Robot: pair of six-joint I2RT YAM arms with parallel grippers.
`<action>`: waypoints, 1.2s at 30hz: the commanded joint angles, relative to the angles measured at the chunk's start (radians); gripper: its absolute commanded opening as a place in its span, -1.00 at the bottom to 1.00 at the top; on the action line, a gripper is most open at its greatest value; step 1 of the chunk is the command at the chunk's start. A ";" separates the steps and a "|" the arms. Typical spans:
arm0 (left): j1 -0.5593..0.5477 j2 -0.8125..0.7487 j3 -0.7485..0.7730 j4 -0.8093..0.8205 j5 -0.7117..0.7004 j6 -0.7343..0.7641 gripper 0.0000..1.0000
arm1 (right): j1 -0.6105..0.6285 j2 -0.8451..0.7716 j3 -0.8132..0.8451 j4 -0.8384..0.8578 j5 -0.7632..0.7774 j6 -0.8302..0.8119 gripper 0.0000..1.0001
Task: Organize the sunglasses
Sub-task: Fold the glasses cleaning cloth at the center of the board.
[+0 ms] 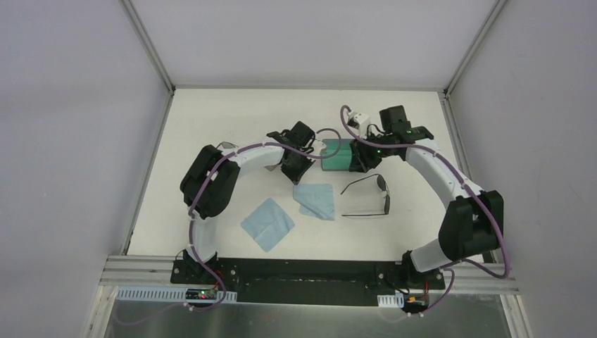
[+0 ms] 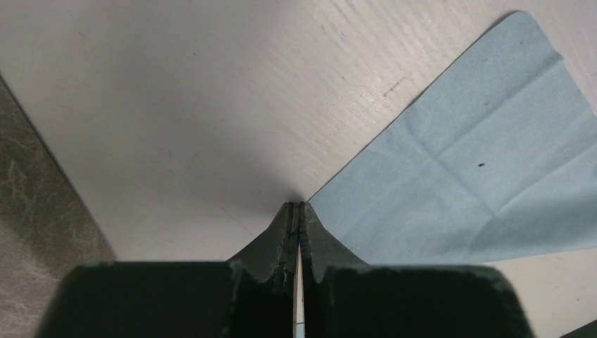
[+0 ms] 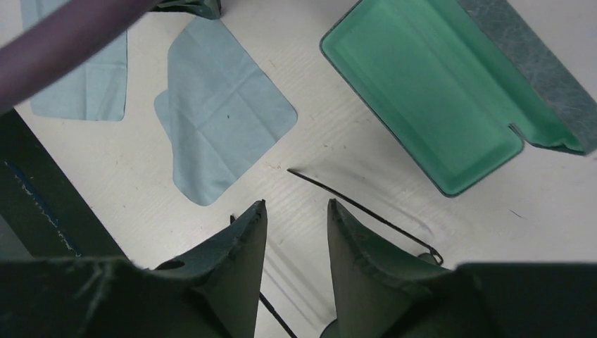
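One pair of black wire sunglasses (image 1: 382, 186) lies unfolded on the white table, right of centre. My right gripper (image 3: 296, 204) hovers part open, high over the right end of a green-lined case. In its wrist view, one thin temple (image 3: 366, 213) runs past its right fingertip, and another crosses lower down between the fingers (image 3: 239, 267). The open case lies just beyond the sunglasses. My left gripper (image 2: 299, 205) is shut with its tips on the table at the corner of a light blue cloth (image 2: 479, 162). Whether that corner is pinched does not show. From above, the left gripper (image 1: 296, 169) sits left of the case (image 1: 336, 160) and the right gripper (image 1: 362, 162) over its right end.
A second light blue cloth (image 1: 267, 224) lies nearer the arm bases, left of the first cloth (image 1: 315, 201). A grey-brown textured surface (image 2: 35, 211) fills the left edge of the left wrist view. White walls close in the table on three sides.
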 commanded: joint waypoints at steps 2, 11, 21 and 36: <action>0.009 -0.022 0.059 0.017 -0.047 0.002 -1.00 | 0.065 0.084 0.046 0.068 0.004 0.070 -0.22; 0.065 -0.054 0.039 0.009 0.073 -0.055 -0.70 | 0.104 0.211 0.027 0.132 0.009 0.220 -0.33; 0.240 -0.136 -0.132 0.158 0.469 -0.307 -0.30 | 0.201 0.286 -0.032 0.207 0.104 0.261 -0.23; 0.242 -0.211 -0.289 0.281 0.389 -0.372 -0.31 | 0.225 0.373 -0.012 0.252 0.198 0.357 -0.26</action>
